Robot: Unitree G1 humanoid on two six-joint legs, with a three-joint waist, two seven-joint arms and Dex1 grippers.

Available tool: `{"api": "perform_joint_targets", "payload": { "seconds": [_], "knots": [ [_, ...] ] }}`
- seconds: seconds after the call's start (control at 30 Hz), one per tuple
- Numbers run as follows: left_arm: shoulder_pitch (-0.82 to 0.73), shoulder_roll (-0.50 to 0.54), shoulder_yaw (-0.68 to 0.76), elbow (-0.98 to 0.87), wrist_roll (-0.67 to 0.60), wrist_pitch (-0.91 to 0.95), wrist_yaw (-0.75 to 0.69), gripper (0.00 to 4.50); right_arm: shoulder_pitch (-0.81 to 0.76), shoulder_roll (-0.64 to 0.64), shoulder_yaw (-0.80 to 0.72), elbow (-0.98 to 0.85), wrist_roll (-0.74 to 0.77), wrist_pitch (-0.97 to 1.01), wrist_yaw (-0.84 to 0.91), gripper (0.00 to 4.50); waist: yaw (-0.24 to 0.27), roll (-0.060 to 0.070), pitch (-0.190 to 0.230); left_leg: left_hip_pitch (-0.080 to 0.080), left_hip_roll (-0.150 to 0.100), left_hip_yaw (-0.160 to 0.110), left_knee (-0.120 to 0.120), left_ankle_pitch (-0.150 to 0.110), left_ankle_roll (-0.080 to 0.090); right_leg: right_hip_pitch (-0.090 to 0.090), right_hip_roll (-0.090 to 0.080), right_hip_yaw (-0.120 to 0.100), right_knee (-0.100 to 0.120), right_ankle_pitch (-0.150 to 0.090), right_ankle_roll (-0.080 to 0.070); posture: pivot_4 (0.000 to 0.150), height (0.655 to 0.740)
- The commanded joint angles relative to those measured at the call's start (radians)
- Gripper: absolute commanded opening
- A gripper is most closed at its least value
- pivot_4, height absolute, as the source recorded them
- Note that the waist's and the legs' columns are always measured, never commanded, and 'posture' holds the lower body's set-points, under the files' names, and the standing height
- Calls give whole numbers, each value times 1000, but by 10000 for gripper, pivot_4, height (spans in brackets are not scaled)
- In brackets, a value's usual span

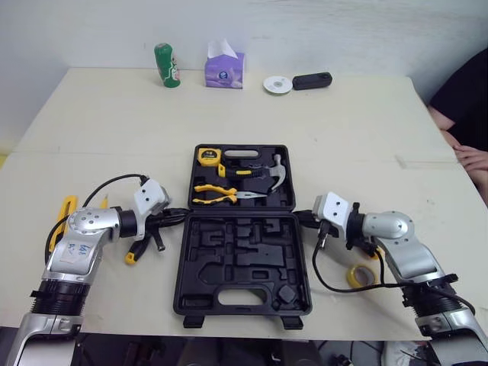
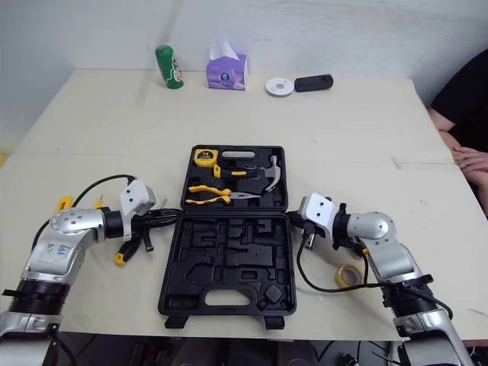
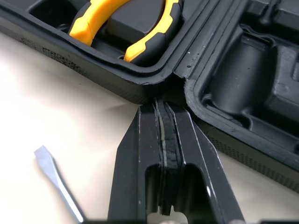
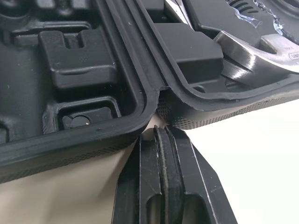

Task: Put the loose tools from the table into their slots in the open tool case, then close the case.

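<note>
The black tool case [image 1: 229,263] lies open in the middle of the table. Its far half holds a yellow tape measure [image 1: 208,156], yellow-handled pliers [image 1: 221,195] and a hammer [image 1: 274,174]. The near half is bare moulded recesses. My left gripper [image 1: 181,216] is shut, its tip at the left end of the hinge [image 3: 163,91]. My right gripper [image 1: 301,216] is shut too, its tip against the hinge's right end [image 4: 161,93]. A yellow-and-black screwdriver [image 1: 141,248] lies beside my left gripper, its flat blade [image 3: 56,182] on the table.
A yellow utility knife [image 1: 67,207] lies at the far left and a yellow tape roll [image 1: 360,276] sits under my right arm. A green can [image 1: 167,65], a purple tissue box [image 1: 224,69], a white disc [image 1: 277,84] and a black device [image 1: 312,80] line the back edge. A person's arm [image 1: 465,145] rests at the right.
</note>
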Motion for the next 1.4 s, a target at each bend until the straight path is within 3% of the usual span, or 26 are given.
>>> {"api": "perform_joint_targets", "payload": {
  "seconds": [0.03, 0.53, 0.8, 0.87, 0.97, 1.07, 1.17, 1.2, 1.23, 1.33, 1.4],
  "knots": [
    [-26, -1, -7, -16, 7, -21, 7, 319, -35, 21, 6, -21, 18, -35, 16, 0, 0, 0, 0, 0, 0, 0, 0, 0, 0, 0, 0, 0, 0, 0, 0, 1500, 7400],
    [-65, 69, 50, -1, -58, 1, -102, 319, -45, -25, -63, -13, 47, -1, 41, 0, 0, 0, 0, -1, 0, 0, 0, 0, 0, 0, 0, -3, -1, 0, 0, 1500, 7400],
    [50, 234, 207, -107, -162, 92, -173, 319, 33, -155, -213, -104, 216, -4, 159, 0, -2, 1, 1, -1, 0, -1, 0, 0, 0, 0, 0, 0, -2, 0, 0, 1500, 7400],
    [126, 270, 324, -100, -189, 117, -161, 6628, 62, -198, -304, -119, 296, 42, 176, 0, -2, 2, 1, -1, 0, -1, -1, 0, 0, 0, -1, 2, -3, 0, 0, 1500, 7400],
    [235, 303, 485, -31, -180, 97, -134, 18071, 128, -267, -397, -118, 346, 78, 210, 8948, 2, 3, 2, -1, 0, -1, -1, 0, 0, 0, -1, 2, -3, 0, 0, 1500, 7400],
    [337, 308, 697, 137, -165, 31, -74, 31103, 201, -306, -518, -30, 305, -21, 165, 23096, 3, 3, 2, -1, 0, -1, -2, 0, 0, 1, -1, 1, -3, 0, 0, 1500, 7400],
    [396, 307, 791, 224, -176, 13, -55, 44588, 238, -318, -574, 58, 274, -90, 133, 37748, 2, 3, 2, 0, 0, -1, -2, 0, 1, 2, -2, 1, -5, 0, 0, 1500, 7400],
    [419, 300, 817, 250, -176, -3, -43, 45000, 257, -332, -585, 109, 252, -109, 123, 42501, 1, 3, 2, 0, 0, -1, -2, 0, 1, 2, -2, 1, -6, 0, 0, 1500, 7400],
    [435, 296, 834, 268, -176, -16, -35, 45000, 269, -341, -591, 147, 237, -125, 115, 43917, 2, 3, 2, 0, 0, 0, -2, -1, 1, 2, -3, 2, -6, 0, 0, 1500, 7400],
    [459, 283, 879, 357, -142, -106, 56, 45000, 296, -353, -623, 278, 222, -247, 120, 43917, 5, 3, 2, 0, -1, 0, -2, -1, 1, 2, -4, 2, -7, 0, 0, 1500, 7400],
    [441, 295, 944, 480, -121, -186, 200, 45000, 318, -360, -660, 400, 210, -346, 98, 43917, 5, 3, 2, 0, -1, 0, -3, -1, 1, 2, -3, 1, -8, 0, 0, 1500, 7400]
  ]
}}
